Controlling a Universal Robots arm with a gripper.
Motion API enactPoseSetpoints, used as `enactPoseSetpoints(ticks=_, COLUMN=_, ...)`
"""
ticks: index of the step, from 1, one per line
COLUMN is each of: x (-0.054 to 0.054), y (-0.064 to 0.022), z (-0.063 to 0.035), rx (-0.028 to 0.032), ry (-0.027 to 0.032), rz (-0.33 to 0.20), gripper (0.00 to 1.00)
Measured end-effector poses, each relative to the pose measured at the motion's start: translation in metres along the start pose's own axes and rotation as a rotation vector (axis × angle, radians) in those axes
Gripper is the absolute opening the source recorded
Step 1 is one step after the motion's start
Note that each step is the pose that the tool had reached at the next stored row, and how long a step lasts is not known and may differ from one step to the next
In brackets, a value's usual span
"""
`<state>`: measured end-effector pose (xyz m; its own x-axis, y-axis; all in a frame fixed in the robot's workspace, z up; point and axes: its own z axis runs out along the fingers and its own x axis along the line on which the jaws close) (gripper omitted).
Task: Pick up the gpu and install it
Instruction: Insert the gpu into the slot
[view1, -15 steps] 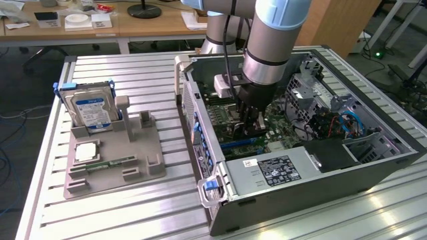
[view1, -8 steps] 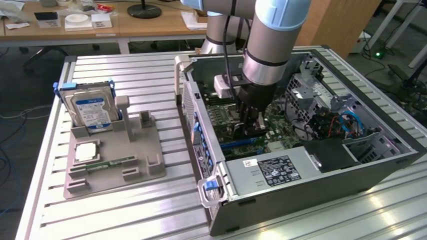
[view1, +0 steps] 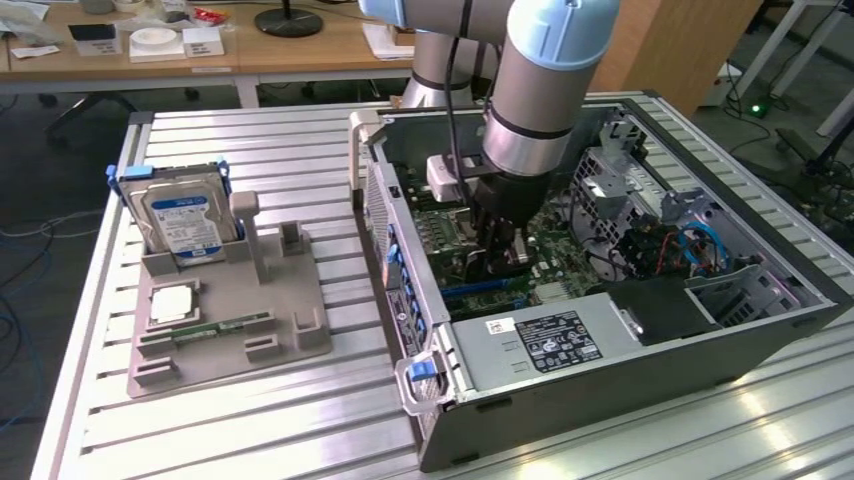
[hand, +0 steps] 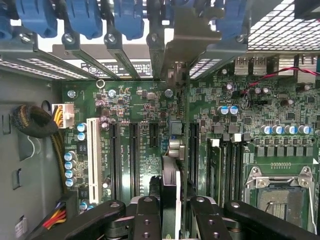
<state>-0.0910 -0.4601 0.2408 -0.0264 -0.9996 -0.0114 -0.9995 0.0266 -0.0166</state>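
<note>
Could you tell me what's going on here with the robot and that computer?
The robot arm is reaching down into the open computer case, which lies on its side on the metal table. Its jaws are closed on a graphics card, held on edge over the slots of the motherboard, with its metal bracket toward the case's rear openings. I cannot tell whether it is seated. Beside the case, a hard drive and a memory stick sit in a grey holder.
</note>
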Motion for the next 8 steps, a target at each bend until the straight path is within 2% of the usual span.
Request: enactPoseSetpoints(ticks=8, x=0.0000, y=0.0003, z=0.0038, rx=0.0000, ry=-0.0025, rz=0.000, gripper=0.27)
